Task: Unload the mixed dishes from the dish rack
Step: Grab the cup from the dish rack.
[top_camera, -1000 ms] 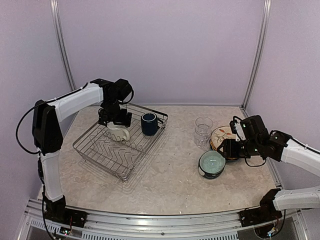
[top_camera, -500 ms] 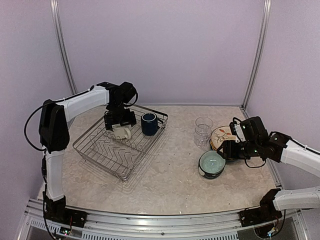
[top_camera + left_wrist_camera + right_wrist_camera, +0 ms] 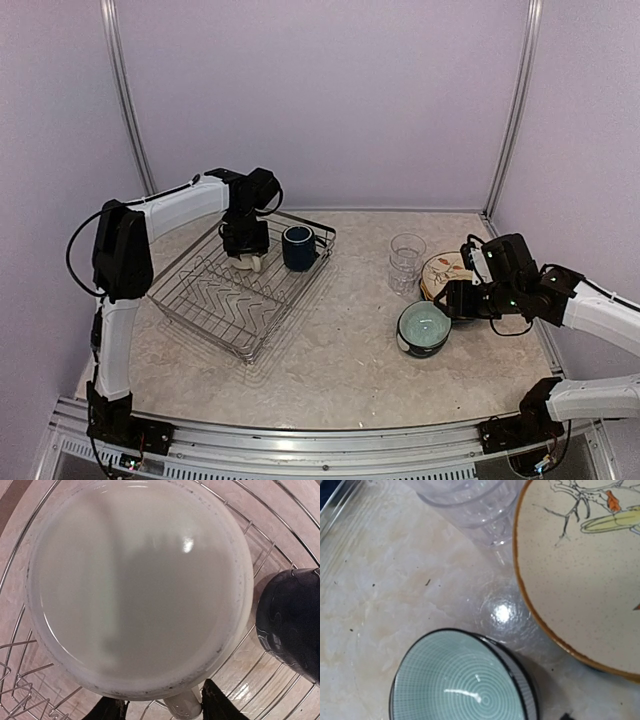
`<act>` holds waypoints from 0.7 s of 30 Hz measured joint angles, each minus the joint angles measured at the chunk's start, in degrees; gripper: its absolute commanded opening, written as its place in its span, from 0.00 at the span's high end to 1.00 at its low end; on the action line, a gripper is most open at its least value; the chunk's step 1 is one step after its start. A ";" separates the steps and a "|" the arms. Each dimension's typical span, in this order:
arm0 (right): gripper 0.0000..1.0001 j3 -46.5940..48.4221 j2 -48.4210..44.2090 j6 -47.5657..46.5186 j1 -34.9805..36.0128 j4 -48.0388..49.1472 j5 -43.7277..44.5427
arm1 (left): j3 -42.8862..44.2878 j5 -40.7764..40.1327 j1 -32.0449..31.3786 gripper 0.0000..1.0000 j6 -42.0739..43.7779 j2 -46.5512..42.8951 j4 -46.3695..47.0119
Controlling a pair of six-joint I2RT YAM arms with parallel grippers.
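Jaws on the left gripper (image 3: 246, 243) were still closing around the handle of the glossy cream mug (image 3: 250, 261), though from above I could not see any contact. Over the last second that arm had swung toward the far right corner of the rectangular silver wire dish rack (image 3: 215, 300), while the mug had stayed about where it was, just beside the dark navy mug (image 3: 298, 248). I took that to mean the mug was about to be gripped, with both mugs still to unload; whether it had cleared the wires I could not tell. The right gripper (image 3: 458, 298) hung near the teal bowl (image 3: 424, 327), which stood on the marbled table (image 3: 340, 350) with the clear glass tumbler (image 3: 406, 262) and the cream bird-patterned plate (image 3: 440, 270). Its jaws I could not read, and it had hardly moved.

From the left wrist, the upturned mug's pale base filled the frame, dark fingertips (image 3: 217, 702) standing either side of its handle, rack wires beneath.

From the right wrist, bowl, tumbler and plate sat near one another, with no finger touching them.
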 measured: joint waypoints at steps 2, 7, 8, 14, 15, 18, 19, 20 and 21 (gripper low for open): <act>0.33 0.00 0.02 0.00 0.00 0.00 0.00 | -0.33 -0.11 0.00 0.57 1.22 0.00 0.57; 0.33 0.02 1.07 0.00 0.00 0.15 -0.20 | -4.00 0.28 0.17 0.69 3.87 -0.13 3.67; 0.33 0.02 1.36 -0.02 0.00 0.28 -0.33 | -4.72 0.59 0.24 0.70 4.24 -0.15 4.33; 0.32 0.02 2.01 0.04 0.00 0.83 -0.76 | -6.78 2.14 1.25 0.61 5.92 -0.26 7.21; 0.32 0.02 2.01 0.09 0.00 0.90 -0.81 | -7.06 2.16 1.40 0.59 6.19 -0.33 7.82; 0.32 0.02 2.01 0.15 0.00 0.90 -0.83 | -7.85 1.90 1.75 0.60 6.78 -0.44 9.60; 0.32 0.04 2.01 0.15 0.00 0.87 -0.83 | -7.96 1.77 1.88 0.62 6.93 -0.44 9.86; 0.32 0.09 2.01 0.15 0.00 0.83 -0.83 | -8.02 1.73 2.01 0.64 7.04 -0.44 10.12; 0.32 0.15 2.01 0.15 0.00 0.83 -0.83 | -8.02 1.66 2.16 0.66 7.15 -0.44 10.36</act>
